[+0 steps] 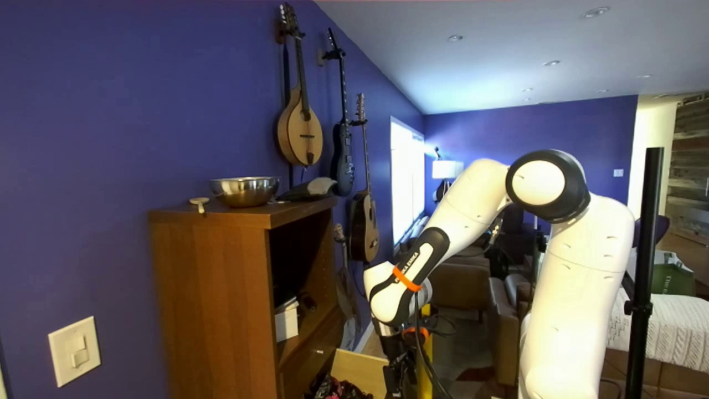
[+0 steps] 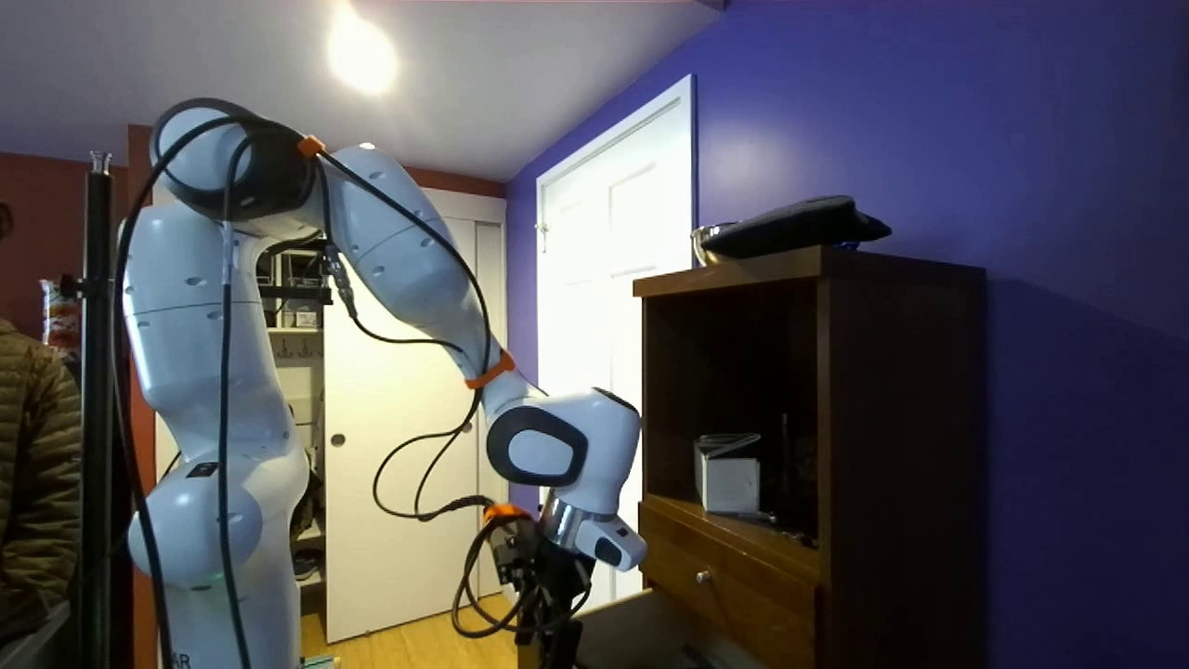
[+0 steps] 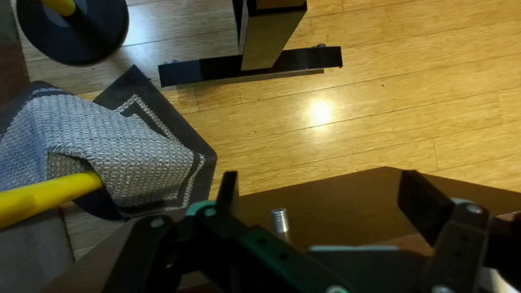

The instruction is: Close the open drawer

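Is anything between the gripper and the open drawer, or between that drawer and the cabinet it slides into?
Nothing visible blocks the gripper from the drawer, or the drawer from the cabinet. What looks like dark cloth lies inside; whether it sticks up too far, I can't tell.

Shiny metal bowl (image 1: 245, 193), wooden drawer (image 1: 363, 368), glossy floorboards (image 3: 386, 118)

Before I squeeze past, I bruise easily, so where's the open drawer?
In an exterior view, the open drawer sits at bottom centre, sticking out to the right from the cabinet, below a knobbed drawer front.
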`<state>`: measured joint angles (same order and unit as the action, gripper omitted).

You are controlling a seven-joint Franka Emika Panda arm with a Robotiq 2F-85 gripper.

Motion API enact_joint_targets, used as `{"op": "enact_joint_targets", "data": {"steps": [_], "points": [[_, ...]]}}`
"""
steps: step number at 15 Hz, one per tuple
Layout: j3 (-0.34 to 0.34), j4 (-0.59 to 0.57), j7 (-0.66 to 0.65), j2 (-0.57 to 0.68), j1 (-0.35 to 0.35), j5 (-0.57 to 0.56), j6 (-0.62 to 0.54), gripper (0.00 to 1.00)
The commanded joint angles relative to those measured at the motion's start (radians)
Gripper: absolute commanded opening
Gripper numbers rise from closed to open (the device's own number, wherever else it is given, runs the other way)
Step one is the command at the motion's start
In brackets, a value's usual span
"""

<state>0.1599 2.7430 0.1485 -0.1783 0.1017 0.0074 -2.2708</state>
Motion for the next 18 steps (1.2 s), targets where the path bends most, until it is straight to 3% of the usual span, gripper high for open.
{"op": "enact_joint_targets", "data": {"steps": [1,5,11,14,17,18], "points": [[-0.037,-0.004,-0.079,0.063,0.006,-0.068,-0.053,1.0],[-0.061,0.0,-0.156,0.144,0.001,-0.127,-0.228,1.0],[-0.067,0.009,-0.175,0.243,-0.012,-0.105,-0.658,1.0],[-0.084,-0.042,-0.173,0.33,-0.027,-0.065,-0.872,1.0],[-0.099,-0.096,-0.179,0.381,-0.044,-0.033,-0.976,1.0],[-0.072,-0.102,-0.191,0.378,-0.06,-0.052,-0.968,1.0]]}}
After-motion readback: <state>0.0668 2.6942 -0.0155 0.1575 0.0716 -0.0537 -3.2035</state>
